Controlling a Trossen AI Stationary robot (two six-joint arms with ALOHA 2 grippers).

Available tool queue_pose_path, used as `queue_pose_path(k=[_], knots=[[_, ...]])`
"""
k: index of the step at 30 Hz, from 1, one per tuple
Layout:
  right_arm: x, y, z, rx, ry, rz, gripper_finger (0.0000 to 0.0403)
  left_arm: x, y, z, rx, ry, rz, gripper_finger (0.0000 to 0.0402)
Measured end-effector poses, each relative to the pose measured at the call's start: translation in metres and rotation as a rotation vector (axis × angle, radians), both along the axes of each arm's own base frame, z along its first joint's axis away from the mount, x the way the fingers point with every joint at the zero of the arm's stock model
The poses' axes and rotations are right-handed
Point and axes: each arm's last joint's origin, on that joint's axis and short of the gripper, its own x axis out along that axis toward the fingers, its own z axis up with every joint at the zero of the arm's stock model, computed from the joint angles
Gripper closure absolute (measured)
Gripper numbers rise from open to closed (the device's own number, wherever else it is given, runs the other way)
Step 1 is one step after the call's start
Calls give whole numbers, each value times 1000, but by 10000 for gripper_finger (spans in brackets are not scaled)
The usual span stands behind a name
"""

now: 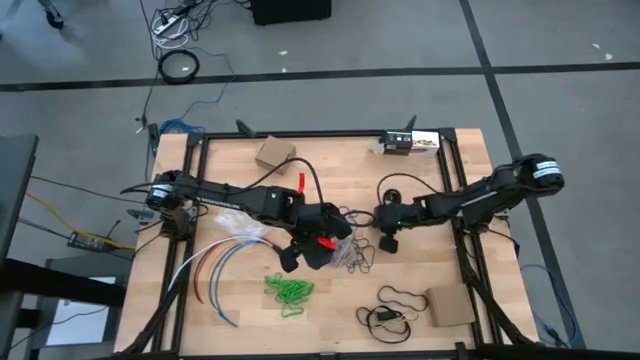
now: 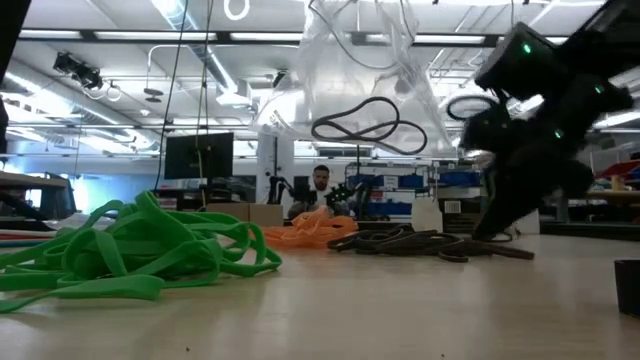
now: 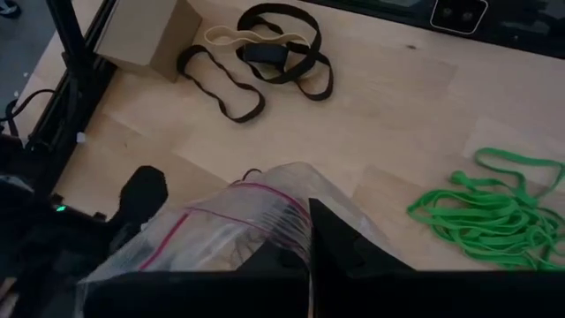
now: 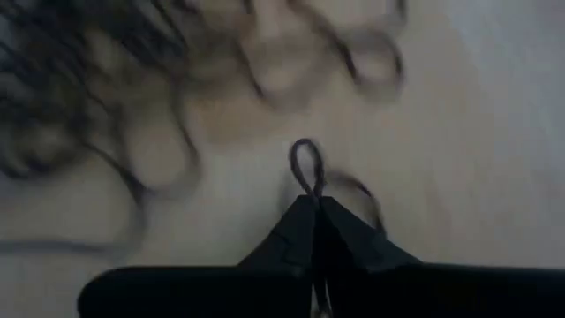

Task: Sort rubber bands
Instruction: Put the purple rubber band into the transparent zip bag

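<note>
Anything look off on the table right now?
Mostly tidy: green bands heaped apart. Oddities: loose dark bands straggle beside the bag held by the left gripper, and the right gripper has pinched only one dark band.
</note>
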Motion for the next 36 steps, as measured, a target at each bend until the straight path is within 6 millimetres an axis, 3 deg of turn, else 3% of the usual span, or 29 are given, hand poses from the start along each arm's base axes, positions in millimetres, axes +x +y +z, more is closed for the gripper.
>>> queue_pose_path(k=[6,9,14,24,29,36], knots=[[33,6,78,-87,-255,100,402,0,0,0,1,4,0,402],[40,9,120,-136,-391,132,402,-1,0,0,1,7,0,402],[45,19,167,-138,-586,210,402,0,0,0,1,6,0,402],[49,40,207,-132,-808,298,403,4,0,-6,6,11,1,402],[49,46,215,-124,-837,320,403,9,-1,-13,31,11,10,402],[55,54,208,-88,-825,332,403,13,0,-9,74,-61,18,401]])
